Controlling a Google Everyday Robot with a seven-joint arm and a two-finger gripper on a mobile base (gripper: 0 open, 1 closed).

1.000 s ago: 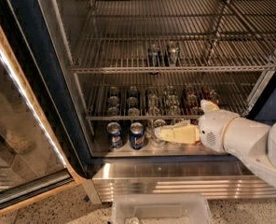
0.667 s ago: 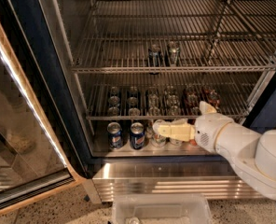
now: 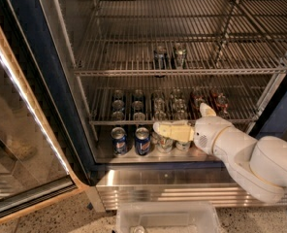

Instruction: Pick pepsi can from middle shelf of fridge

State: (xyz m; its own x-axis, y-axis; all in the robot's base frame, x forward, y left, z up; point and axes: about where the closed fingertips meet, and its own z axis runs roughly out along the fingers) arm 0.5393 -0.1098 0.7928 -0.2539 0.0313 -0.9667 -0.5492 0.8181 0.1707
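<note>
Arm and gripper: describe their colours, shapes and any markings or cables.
The arm is glossy white, built of smooth, rounded shells with bulbous joints; a small round perforated patch sits on its wrist section. No cables or lettering show. The gripper, at the bottom level of the fridge, is a paler cream-yellow, long and flattish.

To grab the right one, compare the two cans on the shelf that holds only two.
The pepsi can is dark; the pale can is silvery and light. The pepsi can stands on the left, the pale can on the right. Both stand upright, alike in size, on the middle shelf. The pincer is well below them, beside the bottom cans.
</note>
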